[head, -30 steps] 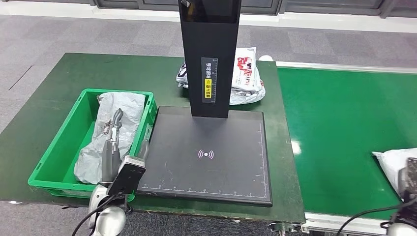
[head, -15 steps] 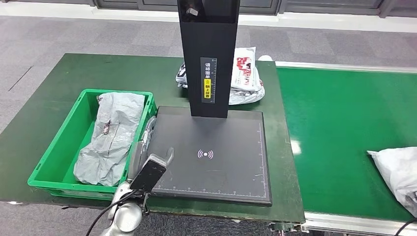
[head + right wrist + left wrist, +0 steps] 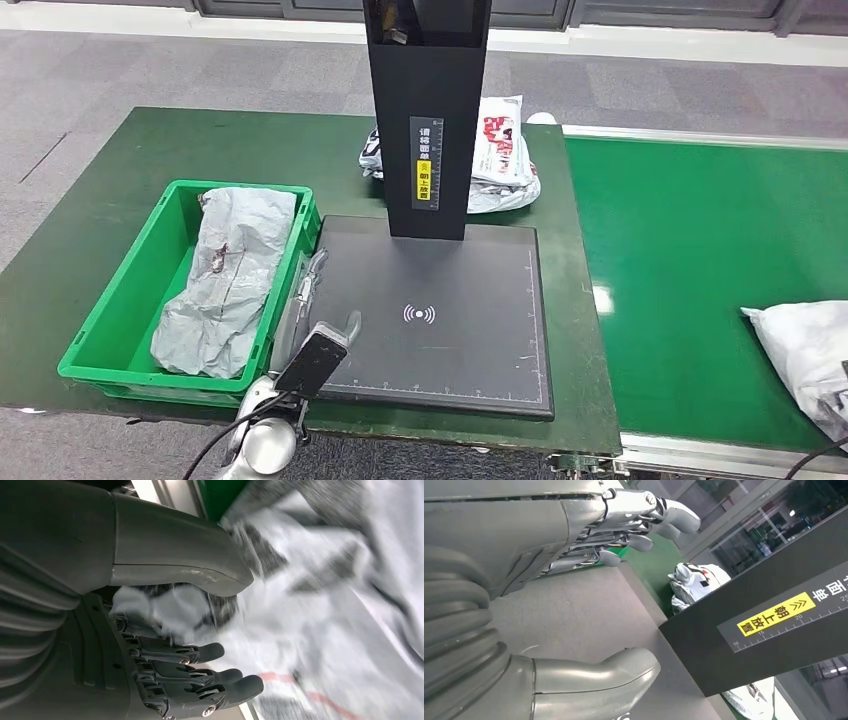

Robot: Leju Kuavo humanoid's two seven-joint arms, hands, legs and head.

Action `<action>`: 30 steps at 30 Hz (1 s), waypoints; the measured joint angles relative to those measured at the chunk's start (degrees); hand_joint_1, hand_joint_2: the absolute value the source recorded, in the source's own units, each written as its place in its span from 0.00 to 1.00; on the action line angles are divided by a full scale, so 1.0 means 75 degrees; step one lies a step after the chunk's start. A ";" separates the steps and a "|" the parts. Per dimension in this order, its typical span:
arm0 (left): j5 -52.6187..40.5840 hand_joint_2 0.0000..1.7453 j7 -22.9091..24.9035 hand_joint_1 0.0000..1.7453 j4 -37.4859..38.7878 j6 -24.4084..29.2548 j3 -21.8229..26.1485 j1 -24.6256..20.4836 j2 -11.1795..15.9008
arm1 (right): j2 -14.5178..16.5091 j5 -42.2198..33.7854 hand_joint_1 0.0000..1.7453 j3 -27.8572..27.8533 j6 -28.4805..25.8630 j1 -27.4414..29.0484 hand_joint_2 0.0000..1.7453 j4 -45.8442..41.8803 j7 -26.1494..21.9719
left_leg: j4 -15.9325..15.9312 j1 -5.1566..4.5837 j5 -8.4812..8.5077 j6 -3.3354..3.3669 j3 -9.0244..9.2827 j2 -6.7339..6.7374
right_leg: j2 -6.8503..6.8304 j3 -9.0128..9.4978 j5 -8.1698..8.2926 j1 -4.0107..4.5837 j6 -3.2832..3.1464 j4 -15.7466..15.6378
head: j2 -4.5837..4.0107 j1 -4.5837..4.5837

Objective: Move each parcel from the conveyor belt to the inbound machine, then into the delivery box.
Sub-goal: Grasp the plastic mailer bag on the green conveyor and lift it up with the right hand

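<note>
A crumpled grey parcel (image 3: 225,280) lies inside the green delivery box (image 3: 100,345). My left hand (image 3: 308,305) hovers open over the left edge of the black inbound machine's plate (image 3: 440,345), holding nothing. The left wrist view shows that hand (image 3: 549,555) with its fingers (image 3: 644,522) stretched out above the plate (image 3: 589,620). A white parcel (image 3: 805,350) lies on the green conveyor belt (image 3: 690,260) at the right edge. In the blurred right wrist view my right hand (image 3: 125,630) is right at this white parcel (image 3: 325,605), thumb and fingers apart, a fold of it lying between them.
The machine's black post (image 3: 428,120) rises at the back of the plate. Behind it lies a heap of white and red parcels (image 3: 505,155). The dark green table (image 3: 150,150) carries box and machine; grey carpet floor lies beyond.
My left hand has moved right, from above the grey parcel in the box to over the plate's left edge. My right hand has left the head view's lower right corner. The belt parcel has shifted slightly left.
</note>
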 joint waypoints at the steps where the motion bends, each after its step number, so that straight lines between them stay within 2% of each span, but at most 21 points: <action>1: -0.0002 1.00 0.0000 0.00 0.0042 0.0039 -0.0034 -0.0026 0.0002 | 0.0013 0.0049 0.00 0.0031 0.0040 0.0002 1.00 0.0073 0.0035 | 0.0000 0.0000 0.0000 0.0000 0.0000 0.0000 | 0.0000 0.0000 0.0000 0.0000 0.0000 0.0000 | 0.0000 0.0000; 5: 0.0048 1.00 0.0000 0.00 0.0228 0.0082 -0.0167 -0.0220 0.0005 | 0.0124 0.0149 0.31 0.0183 0.0177 0.0051 1.00 0.0282 0.0063 | 0.0000 0.0000 0.0002 0.0001 0.0003 0.0000 | -0.0001 0.0001 0.0001 0.0000 0.0000 0.0000 | 0.0000 -0.0001; 6: 0.0065 1.00 0.0000 0.00 0.0270 0.0082 -0.0195 -0.0269 0.0005 | 0.0155 0.0143 0.31 0.0213 0.0195 0.0086 1.00 0.0307 0.0061 | 0.0000 0.0000 0.0003 0.0002 0.0003 -0.0001 | -0.0003 0.0002 0.0001 0.0000 0.0000 0.0000 | 0.0000 -0.0001; 10: 0.0117 1.00 0.0000 0.00 0.0420 0.0082 -0.0284 -0.0383 0.0006 | 0.0263 0.0125 1.00 0.0253 0.0208 0.0219 1.00 0.0342 0.0031 | 0.0000 0.0001 0.0005 0.0002 0.0003 -0.0001 | -0.0002 0.0003 0.0001 0.0001 0.0000 0.0001 | 0.0000 -0.0001; 18: 0.0249 1.00 -0.0011 0.00 0.0645 0.0209 -0.0303 -0.0491 0.0034 | 0.0336 -0.0141 1.00 0.0378 0.0304 0.0241 1.00 0.0342 -0.0303 | 0.0001 0.0007 0.0002 0.0002 0.0003 0.0015 | 0.0013 0.0006 0.0004 0.0006 0.0003 -0.0002 | 0.0000 -0.0001; 26: 0.0345 1.00 -0.0104 0.00 0.0826 0.0383 -0.0302 -0.0490 0.0118 | 0.0530 -0.1123 1.00 0.0448 0.0385 0.0252 1.00 0.0290 -0.0929 | 0.0002 0.0006 -0.0006 0.0006 -0.0009 0.0052 | 0.0049 0.0007 0.0014 0.0005 0.0007 -0.0002 | 0.0000 -0.0001; 28: 0.0358 1.00 -0.0107 0.00 0.0846 0.0417 -0.0302 -0.0485 0.0136 | 0.0554 -0.1541 1.00 0.0474 0.0466 0.0262 1.00 0.0266 -0.1169 | 0.0001 0.0009 0.0006 0.0002 -0.0013 0.0048 | 0.0046 0.0004 0.0027 0.0008 0.0004 0.0001 | 0.0000 0.0001; 30: 0.0388 1.00 -0.0111 0.00 0.0848 0.0475 -0.0298 -0.0475 0.0160 | 0.0591 -0.2530 1.00 0.0474 0.0643 0.0339 1.00 0.0149 -0.1605 | -0.0001 0.0010 -0.0007 -0.0013 -0.0055 0.0082 | 0.0083 -0.0008 0.0037 0.0008 -0.0003 0.0005 | 0.0000 0.0002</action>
